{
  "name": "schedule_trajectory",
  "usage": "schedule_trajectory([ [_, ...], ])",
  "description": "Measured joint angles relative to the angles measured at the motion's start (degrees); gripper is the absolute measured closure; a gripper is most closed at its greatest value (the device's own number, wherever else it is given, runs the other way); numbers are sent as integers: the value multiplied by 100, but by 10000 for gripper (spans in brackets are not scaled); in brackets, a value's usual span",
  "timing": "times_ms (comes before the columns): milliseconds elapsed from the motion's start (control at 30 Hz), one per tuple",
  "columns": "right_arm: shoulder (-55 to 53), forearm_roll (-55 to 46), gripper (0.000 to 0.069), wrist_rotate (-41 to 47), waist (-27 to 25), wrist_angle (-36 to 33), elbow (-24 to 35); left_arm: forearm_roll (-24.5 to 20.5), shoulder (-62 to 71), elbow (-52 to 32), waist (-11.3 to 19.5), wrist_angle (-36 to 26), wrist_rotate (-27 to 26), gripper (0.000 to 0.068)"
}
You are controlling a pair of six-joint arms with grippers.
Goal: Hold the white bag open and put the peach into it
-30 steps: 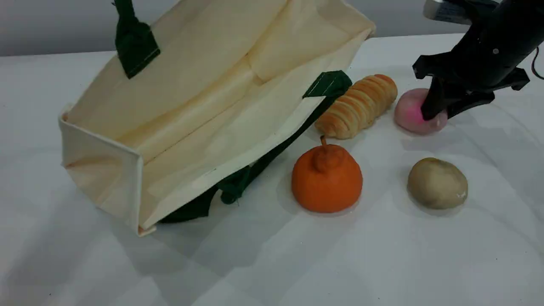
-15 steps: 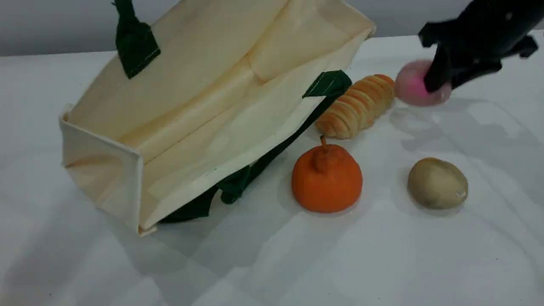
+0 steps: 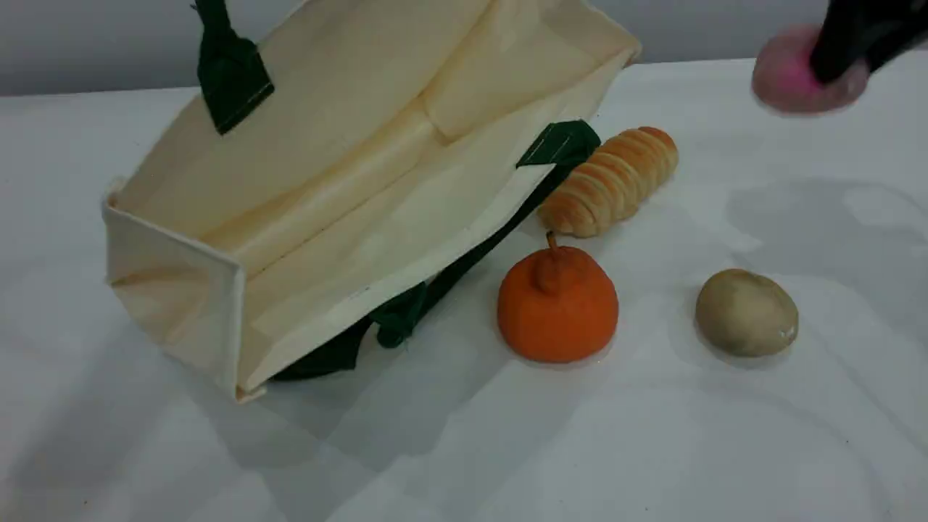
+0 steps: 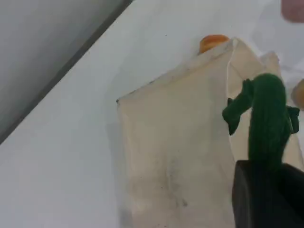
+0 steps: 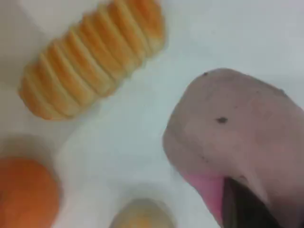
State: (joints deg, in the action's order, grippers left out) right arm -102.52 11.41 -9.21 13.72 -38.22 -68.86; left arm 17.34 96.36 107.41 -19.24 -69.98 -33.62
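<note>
**Peach in the air, bag mouth held up**

We are looking at the right gripper (image 3: 830, 65) in the top right corner of the scene view. Its fingers are clamping the peach (image 3: 786, 72), which is hanging clear of the table (image 3: 652, 435), blurred, with its bright pink patch facing us. In the right wrist view the fruit is filling the frame just ahead of the dark fingertip and pressing against it.

Below this gripper and to its left, the ridged bread roll (image 3: 609, 181) is lying on the table. The orange stemmed fruit (image 3: 557, 304) and the olive-brown lump (image 3: 747, 312) are sitting further below it, nearer to us.

Over to the left gripper (image 4: 266, 199): we are seeing it closed on the green rope handle (image 4: 268, 118), which is running straight into the jaws in the left wrist view. The white bag (image 3: 348, 181) is hanging beneath this gripper, tipped over, with its mouth gaping towards us and its lower side resting on the table. The second handle (image 3: 406, 312) is lying pinned under that lower side. The peach is hanging well off to the right of the bag, with the roll between them.
</note>
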Motion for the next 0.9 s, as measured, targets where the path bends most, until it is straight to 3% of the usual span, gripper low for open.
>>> schedule_trajectory([
  [200, 799, 487, 547, -41, 0, -156, 115, -27, 0, 0, 0, 0, 0, 589],
  [500, 1581, 1177, 547, -493, 287, 432, 1248, -73, 0, 0, 0, 0, 0, 589],
  [633, 1756, 1492, 547, -756, 748, 866, 1696, -85, 0, 0, 0, 0, 0, 589],
  [900, 1738, 1576, 547, -812, 2015, 1482, 1722, -85, 0, 0, 0, 0, 0, 589],
])
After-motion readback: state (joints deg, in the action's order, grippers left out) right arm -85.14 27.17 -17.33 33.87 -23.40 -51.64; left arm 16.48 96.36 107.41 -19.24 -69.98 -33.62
